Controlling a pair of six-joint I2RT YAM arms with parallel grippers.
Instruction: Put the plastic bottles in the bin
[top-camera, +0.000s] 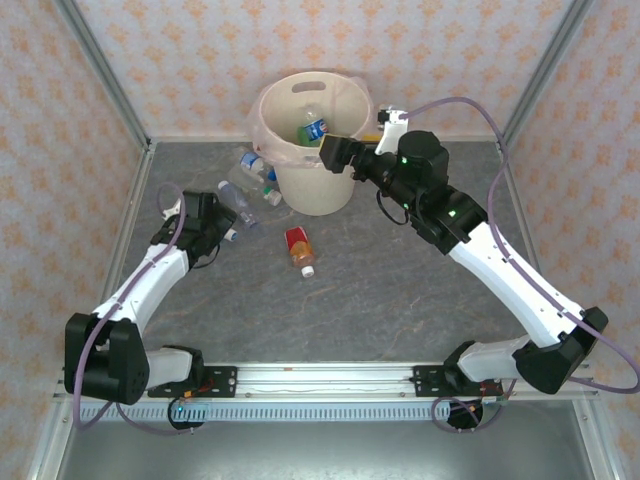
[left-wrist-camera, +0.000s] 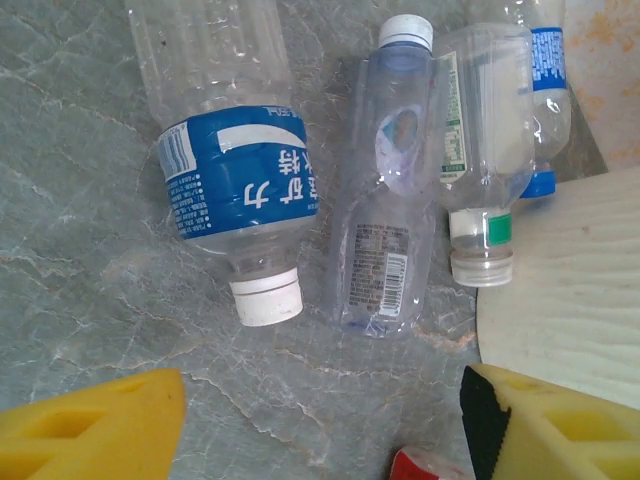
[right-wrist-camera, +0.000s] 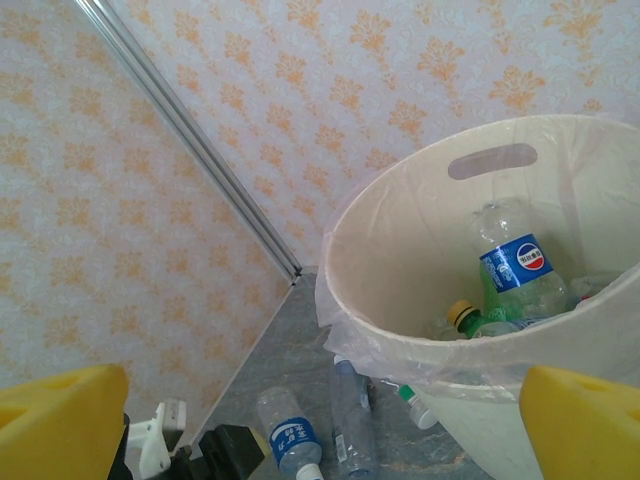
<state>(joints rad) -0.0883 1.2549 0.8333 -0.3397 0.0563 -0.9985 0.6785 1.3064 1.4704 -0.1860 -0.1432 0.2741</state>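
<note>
Three clear plastic bottles lie side by side on the table just beyond my left gripper (left-wrist-camera: 325, 432): one with a blue label (left-wrist-camera: 235, 190) and white cap, a plain clear one (left-wrist-camera: 385, 200), and one with a green band (left-wrist-camera: 485, 150). The left gripper's jaws stand open, and nothing is between them. A red-labelled bottle (top-camera: 300, 250) lies alone mid-table. The cream bin (top-camera: 308, 140) holds a blue-labelled bottle (right-wrist-camera: 520, 265) and a green one (right-wrist-camera: 475, 320). My right gripper (top-camera: 358, 145) hovers open at the bin's right rim, empty.
The bin's wall (left-wrist-camera: 570, 300) stands right next to the bottles on the right of the left wrist view. A metal frame post (right-wrist-camera: 190, 150) and patterned walls enclose the table. Open grey tabletop (top-camera: 380, 290) lies between the two arms.
</note>
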